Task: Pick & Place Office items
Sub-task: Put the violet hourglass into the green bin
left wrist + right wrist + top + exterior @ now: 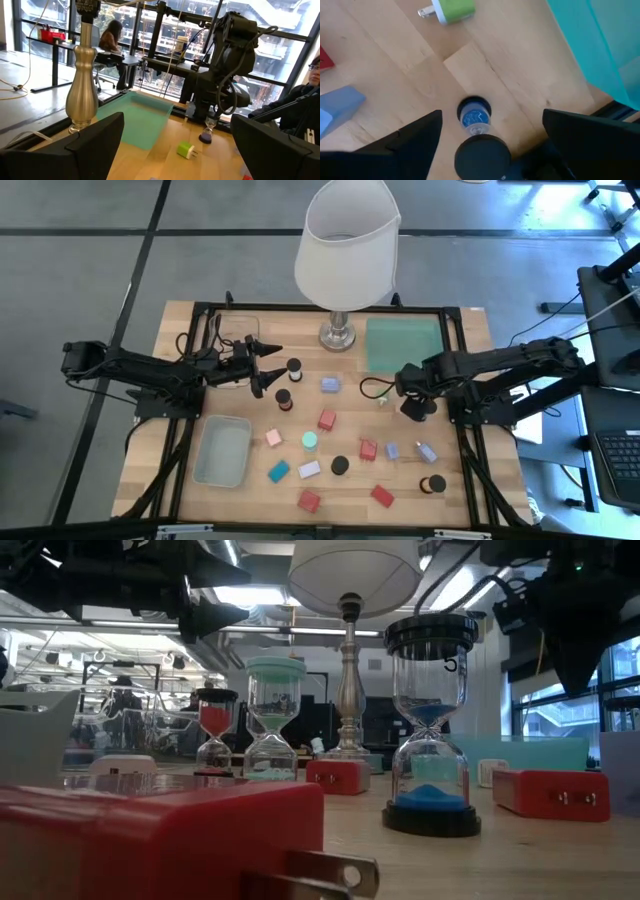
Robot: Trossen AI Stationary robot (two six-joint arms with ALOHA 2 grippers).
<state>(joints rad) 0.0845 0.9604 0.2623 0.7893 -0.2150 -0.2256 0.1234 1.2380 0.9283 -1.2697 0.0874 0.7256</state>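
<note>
Where right pincer (487, 127) gapes, hourglass (476, 135) stands between, seemingly untouched.

A single mark can be read: in the low view, a dark numeral that looks like 5 is seen on the clear glass of the blue-sand hourglass (432, 725), just under its black cap at the right edge. Part of it is cut off by the glass curve, so a further digit cannot be ruled out. No other text, label or brand can be read.
</note>
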